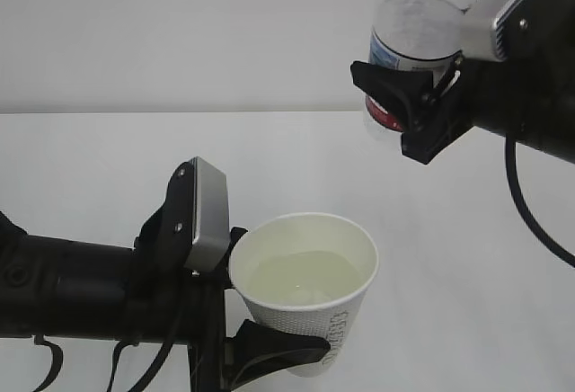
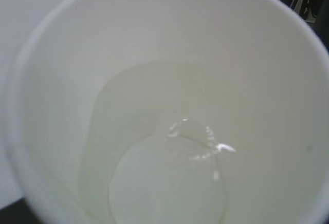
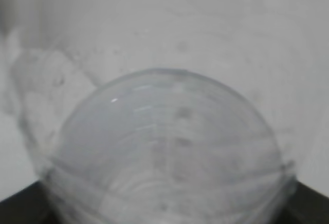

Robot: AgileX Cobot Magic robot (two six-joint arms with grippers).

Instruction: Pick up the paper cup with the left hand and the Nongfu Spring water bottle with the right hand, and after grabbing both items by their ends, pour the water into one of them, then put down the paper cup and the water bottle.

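Exterior view: the left hand (image 1: 260, 298) holds the paper cup (image 1: 305, 289) upright at near centre, its fingers (image 1: 278, 349) spread wide around the cup's wall and closed on it. The cup is raised; whether its base clears the counter (image 1: 108, 167) cannot be told. A pale pool of water (image 1: 305, 277) lies inside the cup. Left wrist view confirms it: water (image 2: 169, 183) covers the bottom, with a small glint on the surface.

The right hand (image 1: 418, 95) is high at far right, fingers clamped on the Nongfu Spring water bottle (image 1: 409, 46), which is tipped slightly with its top toward the camera and the red label end low. No stream is visible between bottle and cup. Right wrist view shows only the bottle's clear rounded body (image 3: 167, 152).

Judgement: pouring looks finished or paused. Next move calls for righting the bottle, then lowering both items to the counter and releasing them, keeping the cup level.
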